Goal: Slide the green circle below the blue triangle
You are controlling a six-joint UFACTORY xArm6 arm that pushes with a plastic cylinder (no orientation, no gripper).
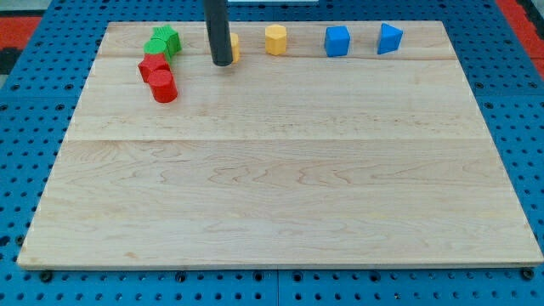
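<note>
Two green blocks sit close together at the board's top left: one (168, 37) looks blocky, and the other (156, 49), just below and left of it, looks rounder, like the green circle. The blue triangle (389, 38) stands near the top right corner. My tip (222, 62) is on the board near the top edge, to the right of the green blocks and far left of the blue triangle. It touches neither. A yellow block (235, 47) is partly hidden behind the rod.
A red block (153, 66) lies right below the green pair, with a red cylinder (163, 87) below that. A yellow hexagon (275, 39) and a blue cube (337, 40) stand along the top edge between my tip and the blue triangle.
</note>
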